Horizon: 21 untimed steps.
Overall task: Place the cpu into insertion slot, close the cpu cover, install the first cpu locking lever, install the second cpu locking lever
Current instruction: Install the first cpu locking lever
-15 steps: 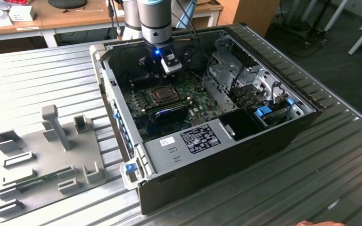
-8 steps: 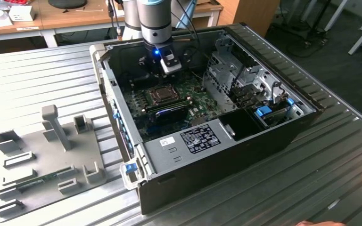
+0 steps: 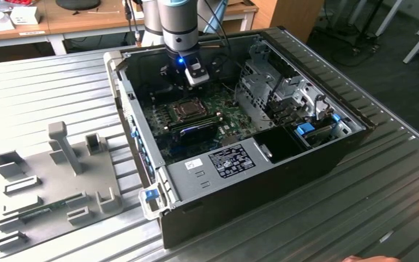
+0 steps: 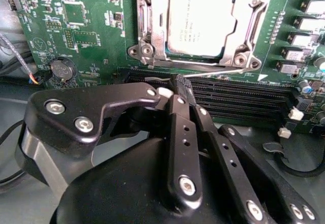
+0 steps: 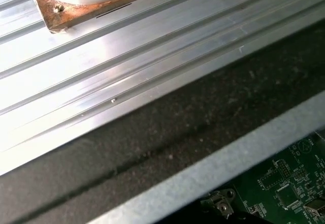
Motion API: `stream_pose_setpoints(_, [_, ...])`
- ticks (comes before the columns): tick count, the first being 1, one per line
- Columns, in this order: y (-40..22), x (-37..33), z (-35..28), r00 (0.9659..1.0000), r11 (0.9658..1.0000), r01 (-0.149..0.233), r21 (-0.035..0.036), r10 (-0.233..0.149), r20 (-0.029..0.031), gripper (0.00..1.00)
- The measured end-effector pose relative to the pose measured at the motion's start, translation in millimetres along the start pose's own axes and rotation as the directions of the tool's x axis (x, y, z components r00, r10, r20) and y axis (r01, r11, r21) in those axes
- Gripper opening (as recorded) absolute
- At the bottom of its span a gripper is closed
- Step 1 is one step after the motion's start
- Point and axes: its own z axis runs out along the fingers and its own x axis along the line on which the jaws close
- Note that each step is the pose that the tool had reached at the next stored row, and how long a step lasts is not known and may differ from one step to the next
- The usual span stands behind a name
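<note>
CPU seated, cover down; gripper at the lever beside the socket.
The cpu (image 4: 200, 23) lies in the insertion slot (image 3: 188, 109) on the green motherboard (image 4: 76, 31), with the cpu cover (image 4: 249, 26) flat over its edges. The gripper (image 4: 179, 88) has its fingers together, tips touching the thin locking lever (image 4: 218, 72) between socket and memory slots (image 4: 244, 97); a grip on it cannot be confirmed.

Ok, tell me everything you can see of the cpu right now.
The cpu is a flat square chip with a dull grey metal top bearing faint print. It lies level in the insertion slot on the green board, its top showing through the window of the silver cpu cover, which overlaps its edges. The tool sits apart from it, over the memory slots.
</note>
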Motion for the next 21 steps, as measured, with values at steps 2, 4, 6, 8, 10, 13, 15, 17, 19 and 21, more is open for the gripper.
stream_pose_setpoints(2, [-0.3,0.0,0.4,1.0000,1.0000,-0.001,-0.0003,0.001,0.0006,0.11])
stream_pose_setpoints(4, [-0.9,-0.2,1.0,1.0000,1.0000,-0.002,0.0000,0.002,0.0010,0.11])
stream_pose_setpoints(6, [-1.6,-0.4,2.0,1.0000,1.0000,-0.003,-0.0001,0.003,0.0014,0.11])
stream_pose_setpoints(8, [-2.2,-0.5,2.8,1.0000,1.0000,-0.003,-0.0002,0.003,0.0017,0.11])
stream_pose_setpoints(10, [-2.5,-0.6,3.5,1.0000,1.0000,-0.003,-0.0003,0.003,0.0020,0.11])
stream_pose_setpoints(13, [-2.6,-0.6,3.7,1.0000,1.0000,-0.004,-0.0001,0.004,0.0021,0.11])
stream_pose_setpoints(15, [-2.6,-0.6,3.7,1.0000,1.0000,-0.004,-0.0004,0.004,0.0020,0.11])
stream_pose_setpoints(17, [-2.6,-0.5,3.7,1.0000,1.0000,-0.004,-0.0017,0.004,0.0015,0.11])
stream_pose_setpoints(19, [-2.8,-0.1,3.7,1.0000,1.0000,-0.004,-0.0039,0.004,0.0007,0.11])
stream_pose_setpoints(21, [-3.1,0.6,3.6,1.0000,1.0000,-0.004,-0.0050,0.004,0.0002,0.11])
